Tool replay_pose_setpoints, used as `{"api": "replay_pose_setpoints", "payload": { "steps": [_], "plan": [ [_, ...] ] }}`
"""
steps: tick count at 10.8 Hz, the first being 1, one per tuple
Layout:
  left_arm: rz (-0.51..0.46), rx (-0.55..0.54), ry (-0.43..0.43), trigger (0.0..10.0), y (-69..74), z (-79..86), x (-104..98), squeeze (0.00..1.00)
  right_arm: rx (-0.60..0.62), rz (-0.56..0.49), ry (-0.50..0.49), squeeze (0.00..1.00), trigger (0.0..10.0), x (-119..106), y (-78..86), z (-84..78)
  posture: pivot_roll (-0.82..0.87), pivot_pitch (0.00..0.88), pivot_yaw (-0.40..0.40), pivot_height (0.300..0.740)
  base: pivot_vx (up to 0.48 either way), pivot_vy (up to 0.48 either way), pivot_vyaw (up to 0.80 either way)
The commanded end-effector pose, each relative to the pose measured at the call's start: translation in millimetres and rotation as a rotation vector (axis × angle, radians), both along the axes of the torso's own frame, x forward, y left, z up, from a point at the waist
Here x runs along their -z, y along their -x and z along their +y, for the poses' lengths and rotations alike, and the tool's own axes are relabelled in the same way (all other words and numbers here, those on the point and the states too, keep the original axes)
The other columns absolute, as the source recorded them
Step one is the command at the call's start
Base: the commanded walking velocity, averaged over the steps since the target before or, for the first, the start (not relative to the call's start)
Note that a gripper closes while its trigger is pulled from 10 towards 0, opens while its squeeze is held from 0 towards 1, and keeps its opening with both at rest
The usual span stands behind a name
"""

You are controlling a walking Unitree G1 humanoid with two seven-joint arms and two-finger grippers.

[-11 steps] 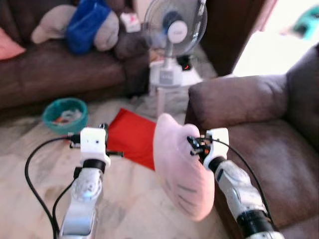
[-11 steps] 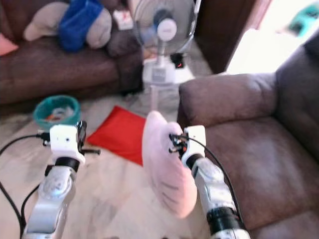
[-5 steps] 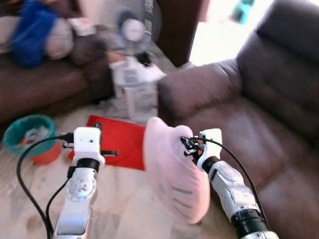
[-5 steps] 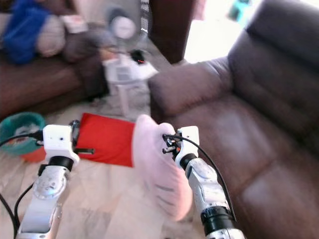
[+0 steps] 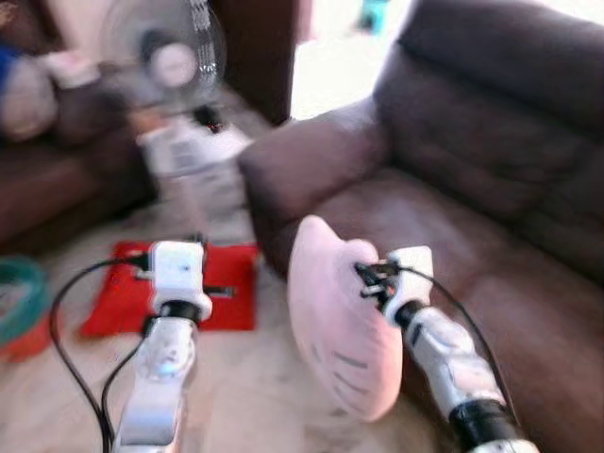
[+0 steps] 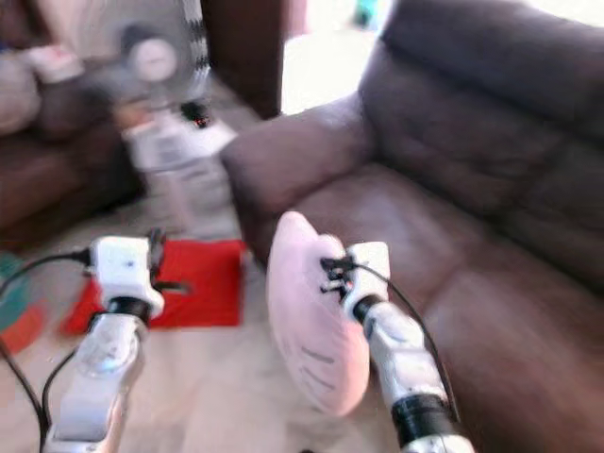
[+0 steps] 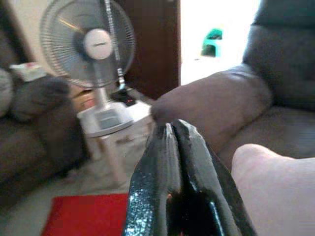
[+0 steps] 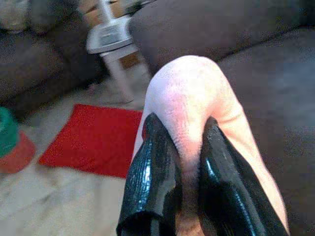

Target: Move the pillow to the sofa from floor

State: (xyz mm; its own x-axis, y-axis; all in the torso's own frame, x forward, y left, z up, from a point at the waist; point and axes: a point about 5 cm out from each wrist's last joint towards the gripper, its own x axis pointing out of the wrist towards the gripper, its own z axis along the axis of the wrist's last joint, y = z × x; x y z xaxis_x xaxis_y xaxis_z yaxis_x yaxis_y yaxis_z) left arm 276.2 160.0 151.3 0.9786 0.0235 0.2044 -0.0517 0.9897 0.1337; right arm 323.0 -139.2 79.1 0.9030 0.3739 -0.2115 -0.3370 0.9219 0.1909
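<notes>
Right wrist view gives you the clearest read: the right gripper (image 8: 179, 172) has its two black fingers (image 8: 152, 172) pinched on a fold of the pink pillow (image 8: 197, 98), the fabric bulging up between and beyond the tips. In the left eye view, blurred as it is, you see that same pillow (image 5: 340, 321) hanging off the floor from the right gripper (image 5: 370, 276), its bulk drooping below and to the robot's left of the fingers. The brown sofa (image 5: 472, 189) lies just ahead and to the right of that gripper; the rounded armrest (image 5: 311, 160) sits beyond the pillow's top edge, and the seat cushion runs alongside the right arm. The pillow is close beside the sofa's front, but you cannot tell from these frames whether it touches it.

Your left gripper (image 7: 172, 129) is held up in front of the robot with its fingers (image 7: 152, 177) pressed together on nothing. Past its tips you have a standing fan (image 7: 88, 44) on a white base, with the sofa's armrest (image 7: 211, 103) to one side and a corner of the pillow (image 7: 275, 187) near the fingers. Below and ahead of the left gripper (image 5: 226, 291), a red mat (image 5: 170, 288) lies flat on the pale floor (image 5: 236, 387). Farther out on the robot's left you can make out a teal bowl (image 5: 14, 297) at the frame edge and a second dark sofa (image 5: 57, 179) behind it, both heavily blurred.
</notes>
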Motion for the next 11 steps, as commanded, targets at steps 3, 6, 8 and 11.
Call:
{"api": "replay_pose_setpoints", "payload": {
  "steps": [3, 6, 8, 11],
  "plan": [
    [-0.006, -0.013, -0.002, 10.0, 1.7, 3.7, -1.0, 0.00, -0.019, -0.121, -0.018, 0.00, 10.0, -25.1, -8.5, 7.0, 0.08, 0.099, -0.053, 0.740, 0.000, 0.000, -0.66],
    [-0.006, -0.014, -0.003, 10.0, 1.4, 3.8, -1.5, 0.00, -0.016, -0.120, -0.018, 0.00, 10.0, -25.1, -8.7, 6.3, 0.07, 0.106, -0.054, 0.740, 0.000, 0.000, -0.66],
    [-0.007, -0.014, -0.003, 10.0, 0.8, 3.4, -1.9, 0.00, -0.019, -0.122, -0.017, 0.00, 10.0, -25.9, -9.3, 6.9, 0.07, 0.106, -0.055, 0.740, 0.000, 0.000, -0.66],
    [-0.001, -0.014, -0.005, 10.0, 1.0, 3.8, -1.0, 0.00, -0.022, -0.122, -0.021, 0.00, 10.0, -25.8, -9.0, 7.8, 0.08, 0.110, -0.055, 0.740, 0.000, 0.000, -0.64]
  ]
}}
